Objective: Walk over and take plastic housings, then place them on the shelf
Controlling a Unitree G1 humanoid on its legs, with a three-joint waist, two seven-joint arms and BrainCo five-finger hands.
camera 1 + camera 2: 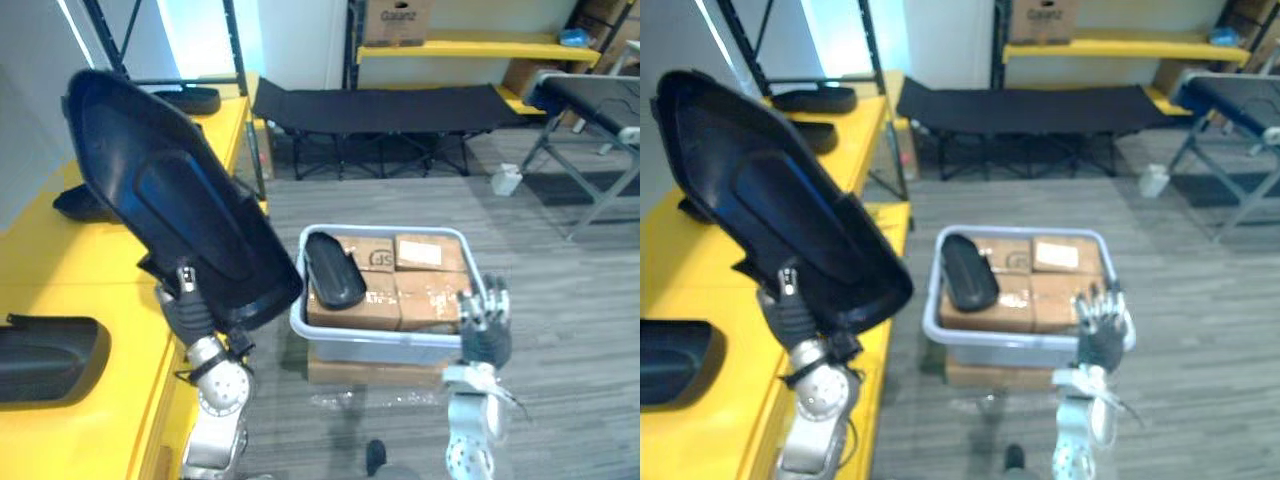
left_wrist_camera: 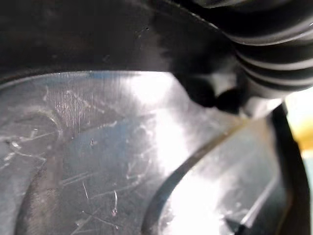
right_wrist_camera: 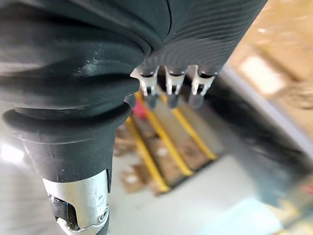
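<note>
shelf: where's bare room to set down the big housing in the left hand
The widest bare patch of shelf lies between the near housing and the middle housing. The far end is crowded by the far housing. The held housing is at the left hand, beside that patch.

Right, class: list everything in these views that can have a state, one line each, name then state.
large housing: lifted, tilted, carried by the left hand over the yellow shelf.
small housing: lying on the cardboard boxes.
grey bin: filled with the boxes.
shelved housing: resting on the shelf.
right hand: open, fingers up, holding nothing.
</note>
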